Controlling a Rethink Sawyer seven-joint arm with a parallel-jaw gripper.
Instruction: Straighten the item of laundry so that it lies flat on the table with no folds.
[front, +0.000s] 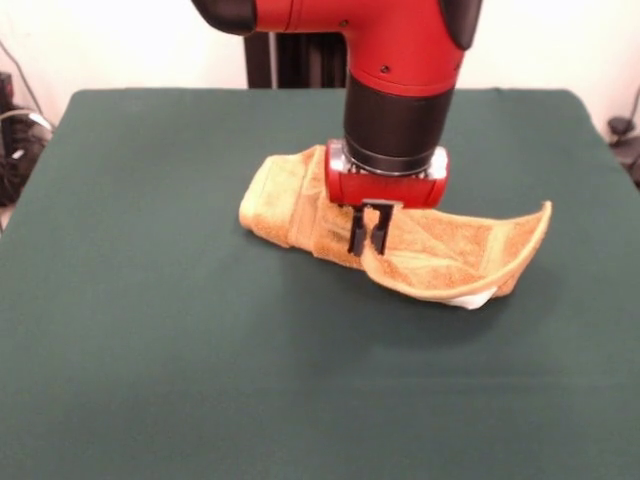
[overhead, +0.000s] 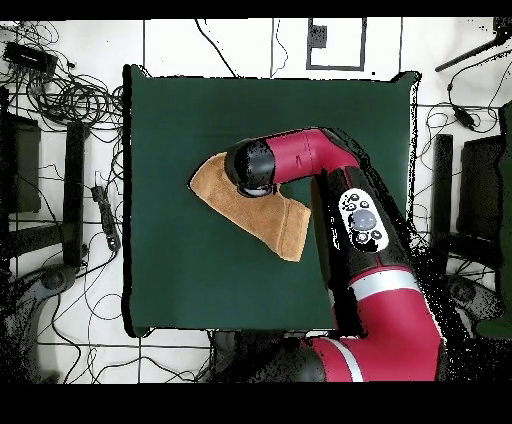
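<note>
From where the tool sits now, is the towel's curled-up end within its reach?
Probably yes. The tool hangs over the towel, and the raised end lies beside it on bare table with nothing between.

The red and black arm reaches down from above, wrist vertical. Its black two-finger gripper points straight down (fingers close together, nearly closed).

We see the towel lying crumpled near the middle of the table, a little toward the robot's side. The gripper hangs straight over the towel's middle, its tips at the cloth (probably touching a raised fold). In the front view, the towel's right end curls upward.
</note>
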